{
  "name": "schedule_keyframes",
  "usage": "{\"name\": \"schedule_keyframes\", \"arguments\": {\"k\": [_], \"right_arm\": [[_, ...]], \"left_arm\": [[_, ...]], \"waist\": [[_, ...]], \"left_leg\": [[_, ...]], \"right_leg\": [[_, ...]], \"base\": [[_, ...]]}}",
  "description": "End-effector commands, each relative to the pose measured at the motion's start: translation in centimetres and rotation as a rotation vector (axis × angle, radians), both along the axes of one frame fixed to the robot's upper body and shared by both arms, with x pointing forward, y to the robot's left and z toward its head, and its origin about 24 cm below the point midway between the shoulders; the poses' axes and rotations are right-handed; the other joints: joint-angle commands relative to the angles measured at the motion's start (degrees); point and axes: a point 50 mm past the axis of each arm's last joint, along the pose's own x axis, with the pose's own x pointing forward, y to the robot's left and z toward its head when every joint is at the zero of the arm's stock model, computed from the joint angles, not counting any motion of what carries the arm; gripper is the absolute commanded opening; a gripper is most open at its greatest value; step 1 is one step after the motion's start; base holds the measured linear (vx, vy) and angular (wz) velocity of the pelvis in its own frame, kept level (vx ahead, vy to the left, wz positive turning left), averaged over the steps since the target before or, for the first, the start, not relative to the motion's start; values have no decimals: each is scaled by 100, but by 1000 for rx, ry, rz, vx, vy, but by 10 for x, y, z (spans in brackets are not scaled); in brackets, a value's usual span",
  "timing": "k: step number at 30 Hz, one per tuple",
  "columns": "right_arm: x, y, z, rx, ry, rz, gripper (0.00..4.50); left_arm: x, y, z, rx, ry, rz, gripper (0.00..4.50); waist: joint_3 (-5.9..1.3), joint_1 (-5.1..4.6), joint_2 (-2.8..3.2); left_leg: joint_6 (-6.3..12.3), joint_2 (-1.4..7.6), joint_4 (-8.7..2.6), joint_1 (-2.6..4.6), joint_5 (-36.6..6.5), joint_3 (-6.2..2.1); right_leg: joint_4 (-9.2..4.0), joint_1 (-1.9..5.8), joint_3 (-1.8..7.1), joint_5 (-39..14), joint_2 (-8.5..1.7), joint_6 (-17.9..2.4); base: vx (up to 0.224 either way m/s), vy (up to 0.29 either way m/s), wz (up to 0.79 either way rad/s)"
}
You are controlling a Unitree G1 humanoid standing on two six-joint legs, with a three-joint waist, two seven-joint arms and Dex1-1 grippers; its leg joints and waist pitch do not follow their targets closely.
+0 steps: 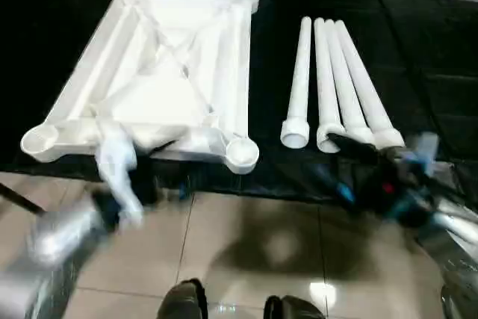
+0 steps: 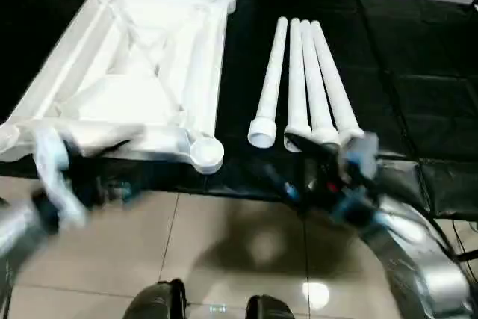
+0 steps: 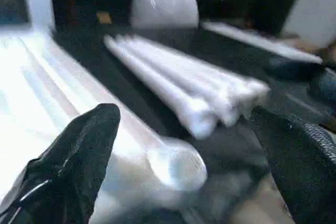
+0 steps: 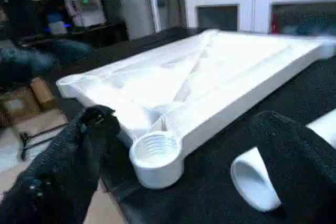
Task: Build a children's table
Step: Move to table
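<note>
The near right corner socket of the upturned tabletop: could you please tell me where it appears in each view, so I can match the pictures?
Left eye view: the corner socket sits just below centre, at the black table's front edge.
Right eye view: left of centre, lower half.
Left wrist view: low centre, between the fingers.
Right wrist view: low centre, its threaded opening showing.
Shared landmark: the four legs, lying side by side beside it.

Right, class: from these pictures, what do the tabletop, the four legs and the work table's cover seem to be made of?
Tabletop: likely moulded white plastic, smooth with a slight sheen; ribs and a threaded corner socket suggest moulding.
Legs: seemingly the same white plastic, hollow tubes with open ends.
Cover: probably black cloth or mat, matte, with seams.
</note>
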Motion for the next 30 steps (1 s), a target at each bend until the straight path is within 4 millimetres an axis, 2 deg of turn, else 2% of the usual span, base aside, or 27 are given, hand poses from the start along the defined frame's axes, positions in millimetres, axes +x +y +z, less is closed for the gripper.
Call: {"name": "schedule_keyframes", "arguments": {"k": [1, 2, 3, 4, 6, 7, 8, 10, 11, 12, 13, 14, 15, 16, 18, 19, 20, 22, 23, 24, 25, 26, 27, 28, 29, 30], "right_arm": [[4, 4, 1, -32, 4, -69, 450], [10, 5, -2, -54, 36, -129, 450], [15, 6, -5, -58, 72, -181, 450], [22, 6, -14, -98, 155, -274, 450], [25, 5, -18, -113, 174, -336, 450], [27, 5, -20, -78, 189, -371, 450], [28, 5, -20, -56, 181, -387, 450], [30, 3, -18, 0, 118, -452, 450], [30, 2, -16, -7, 90, -481, 450], [29, -1, -21, -27, 149, -534, 450], [27, -4, -25, -44, 201, -596, 450], [26, -5, -26, -49, 216, -612, 450], [21, -8, -29, -23, 277, -626, 450], [20, -7, -29, -19, 281, -618, 450], [15, -3, -31, -3, 305, -577, 450], [14, -1, -34, -32, 307, -570, 450], [14, 0, -36, -68, 287, -566, 450], [14, 1, -35, -64, 278, -565, 450], [15, 1, -34, -67, 266, -583, 450], [16, 1, -34, -69, 266, -585, 450], [16, 1, -33, -74, 267, -593, 450], [15, 4, -30, -59, 265, -560, 450], [14, 5, -28, -61, 264, -547, 450], [14, 5, -27, -65, 262, -542, 450], [16, 7, -24, -46, 243, -545, 450], [17, 7, -23, -34, 231, -547, 450]], "left_arm": [[8, 4, -7, 25, 41, 66, 448], [17, 6, -9, 71, 38, 134, 448], [26, 9, -11, 113, 46, 207, 448], [38, 14, -11, 157, 32, 322, 448], [43, 15, -15, 141, 78, 367, 448], [47, 15, -21, 122, 117, 419, 448], [48, 16, -25, 126, 137, 443, 448], [48, 14, -37, 161, 178, 496, 448], [46, 11, -39, 139, 183, 489, 448], [42, 8, -43, 132, 183, 482, 448], [39, 5, -47, 109, 203, 467, 448], [38, 4, -48, 103, 209, 463, 448], [37, 0, -57, 134, 222, 480, 448], [37, 0, -57, 133, 224, 481, 448], [37, -3, -58, 121, 235, 483, 448], [40, -8, -57, 110, 244, 485, 448], [42, -11, -58, 114, 246, 482, 448], [42, -13, -59, 111, 250, 478, 448], [42, -15, -61, 107, 254, 475, 448], [42, -15, -61, 107, 254, 475, 448], [42, -16, -62, 106, 254, 476, 448], [40, -17, -64, 118, 252, 476, 448], [40, -18, -63, 109, 251, 477, 448], [40, -19, -63, 101, 250, 478, 448], [41, -20, -61, 96, 243, 477, 448], [41, -20, -60, 95, 239, 476, 448]], "waist": [[-472, 16, 22], [-504, 42, 130], [-492, 33, 150], [-516, 24, 110], [-552, 45, 143], [-561, 51, 147], [-587, 33, 125], [-634, 21, 158], [-655, 16, 157], [-658, 10, 233], [-655, -22, 222], [-655, -22, 222], [-653, -16, 202], [-648, -10, 200], [-612, 1, 195], [-595, -15, 249], [-596, -25, 215], [-593, -18, 164], [-600, 6, 174], [-598, 14, 176], [-600, 39, 161], [-645, 108, 126], [-666, 135, 140], [-669, 149, 168], [-706, 147, 203], [-749, 120, 232]], "left_leg": [[727, 348, -318, 160, 531, -187], [641, 335, -316, 155, 354, -197], [593, 343, -329, 163, 252, -195], [388, 335, -347, 181, -77, -190], [159, 337, -353, 177, -239, -182], [119, 340, -355, 179, -235, -186], [102, 331, -349, 153, -185, -174], [137, 349, -333, 149, -164, -178], [165, 350, -322, 142, 17, -182], [174, 353, -308, 147, 141, -190], [224, 352, -303, 147, 389, -197], [224, 352, -303, 147, 389, -197], [285, 313, -300, 141, 230, -175], [307, 314, -303, 140, 89, -167], [229, 329, -345, 130, -378, -174], [148, 337, -365, 129, -550, -185], [135, 323, -359, 135, -644, -163], [245, 284, -350, 80, -630, -138], [408, 271, -307, 52, -561, -134], [492, 262, -282, 25, -503, -132], [648, 251, -226, -11, -406, -149], [891, 255, -89, -65, -250, -206], [941, 279, -69, -73, -184, -236], [977, 306, -77, -68, -125, -247], [1042, 326, -134, -26, -77, -226], [1193, 300, -186, 40, 42, -170]], "right_leg": [[-275, 255, 307, 1590, -487, -1603], [-277, 268, 308, 1333, -512, -1562], [-321, 244, 309, 1157, -495, -1521], [-368, 262, 339, 600, -496, -1416], [-369, 268, 350, 274, -520, -1364], [-367, 260, 352, 276, -524, -1365], [-350, 267, 354, 382, -513, -1380], [-332, 238, 346, 557, -511, -1320], [-300, 244, 344, 841, -495, -1295], [-277, 228, 342, 1034, -481, -1307], [-259, 231, 332, 1440, -431, -1309], [-259, 231, 332, 1440, -431, -1309], [-274, 229, 340, 1490, -435, -1297], [-295, 228, 351, 1389, -449, -1280], [-366, 240, 351, 772, -488, -1235], [-385, 224, 340, 482, -482, -1211], [-428, 219, 363, 254, -504, -1182], [-468, 264, 411, -11, -581, -1165], [-523, 284, 463, -323, -695, -1170], [-555, 295, 488, -452, -740, -1170], [-619, 316, 543, -688, -833, -1162], [-703, 378, 650, -934, -1035, -1150], [-708, 388, 659, -968, -1072, -1173], [-702, 369, 645, -956, -1063, -1200], [-660, 332, 563, -845, -935, -1284], [-549, 253, 469, -455, -761, -1345]], "base": [[0, 0, 0], [0, 0, 0], [0, 0, 0], [-52, -6, 1], [-55, -13, 1], [0, 0, 0], [0, 0, 0], [0, 0, 0], [0, 0, 0], [0, 0, 0], [0, 0, 0], [0, 0, 0], [0, 0, 0], [0, 0, 0], [0, 0, 0], [0, 0, 0], [0, 0, 0], [0, 0, 0], [0, 0, 0], [0, 0, 0], [0, 0, 0], [0, 0, 0], [0, 0, 0], [-8, 63, 2], [-2, 85, 5], [-2, 85, 5]]}}
